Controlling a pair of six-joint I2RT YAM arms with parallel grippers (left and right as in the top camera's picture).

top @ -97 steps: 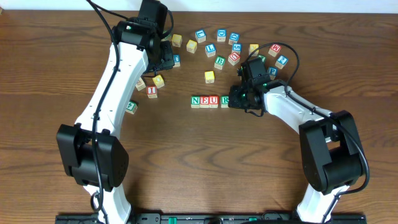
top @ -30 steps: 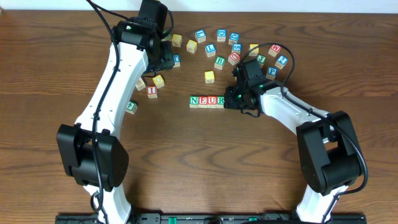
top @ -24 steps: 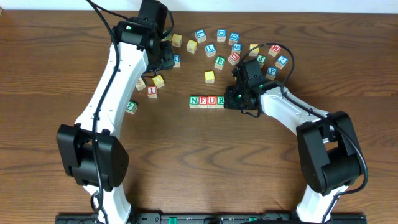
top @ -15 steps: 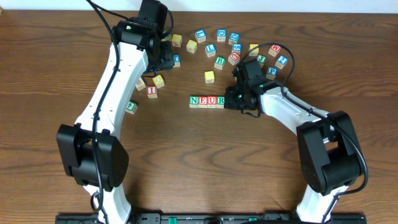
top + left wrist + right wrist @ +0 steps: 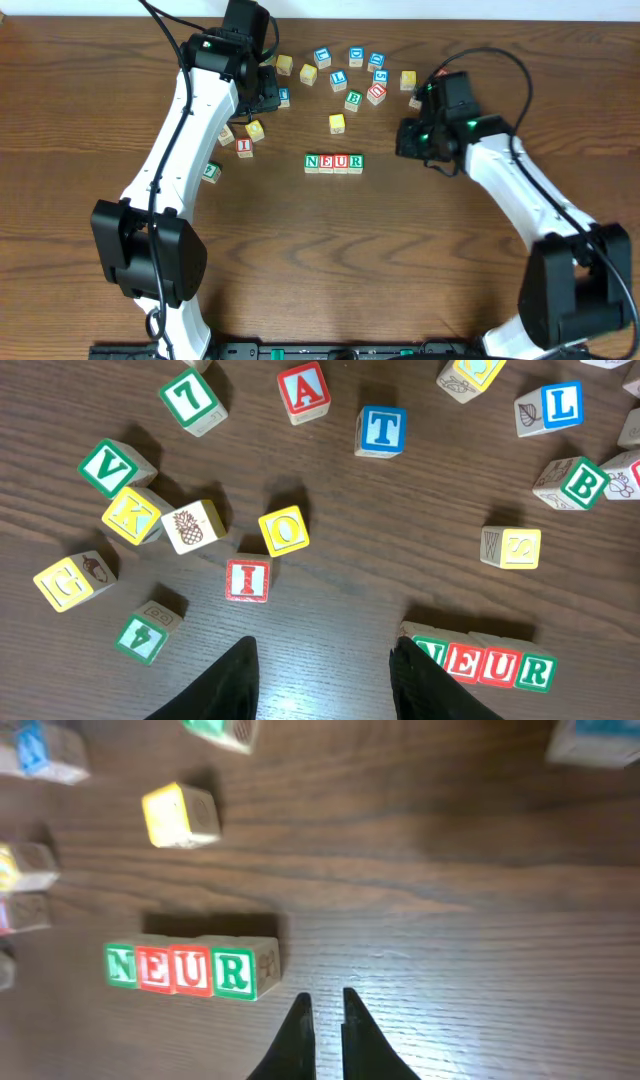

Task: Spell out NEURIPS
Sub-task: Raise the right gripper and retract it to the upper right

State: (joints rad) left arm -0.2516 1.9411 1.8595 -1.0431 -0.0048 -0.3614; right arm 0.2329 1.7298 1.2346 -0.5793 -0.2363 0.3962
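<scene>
4 pale NEUR cubes (image 5: 334, 162) sit touching in 1 row on the table (image 5: 330, 260), green and red letters up, left gripper (image 5: 325, 650) spread wide and empty, right gripper (image 5: 325, 998) pinched together near them.

The left arm (image 5: 190, 110) rises from its base at the near left and stretches in a long line toward the far side, with the wrist bent over at its end. The left claw (image 5: 322, 660) points straight down, its two dark fingers (image 5: 235, 680) set well apart with nothing between them. The right arm (image 5: 510, 180) leans from its near right base inward and away. The right claw (image 5: 323, 1008) points down too, its fingers (image 5: 295, 1040) drawn almost together, gripping nothing
</scene>
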